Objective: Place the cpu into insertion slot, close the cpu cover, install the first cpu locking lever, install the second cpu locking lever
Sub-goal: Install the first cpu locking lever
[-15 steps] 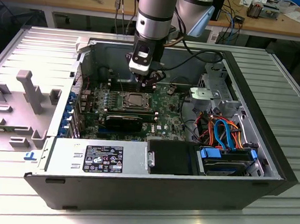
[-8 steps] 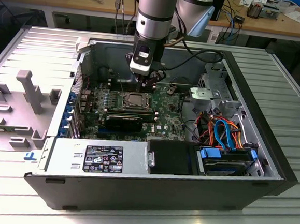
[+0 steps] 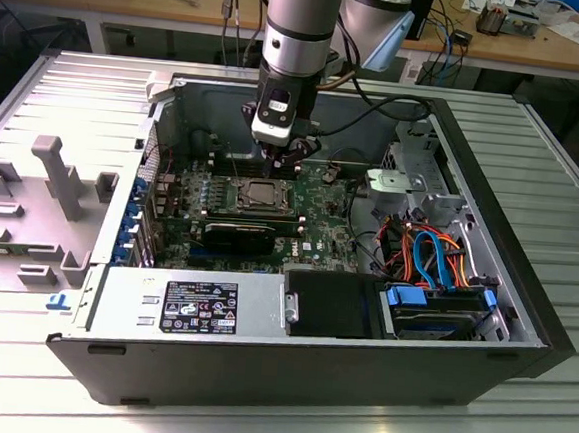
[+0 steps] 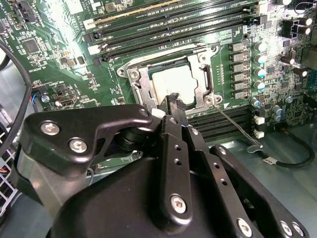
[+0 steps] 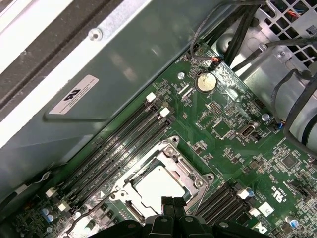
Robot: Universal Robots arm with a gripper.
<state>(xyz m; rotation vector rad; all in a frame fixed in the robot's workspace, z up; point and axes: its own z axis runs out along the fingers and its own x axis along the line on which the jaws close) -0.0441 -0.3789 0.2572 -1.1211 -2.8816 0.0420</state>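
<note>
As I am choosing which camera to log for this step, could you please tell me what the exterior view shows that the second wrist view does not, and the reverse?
Exterior view adds: the whole open computer case, its power supply, the blue and orange cables and the arm reaching in from above.

Second wrist view adds: the thin locking lever running away from the socket, and a row of capacitors.

Both share: the cpu seated within the cpu cover, with the shut gripper close by the socket.
</note>
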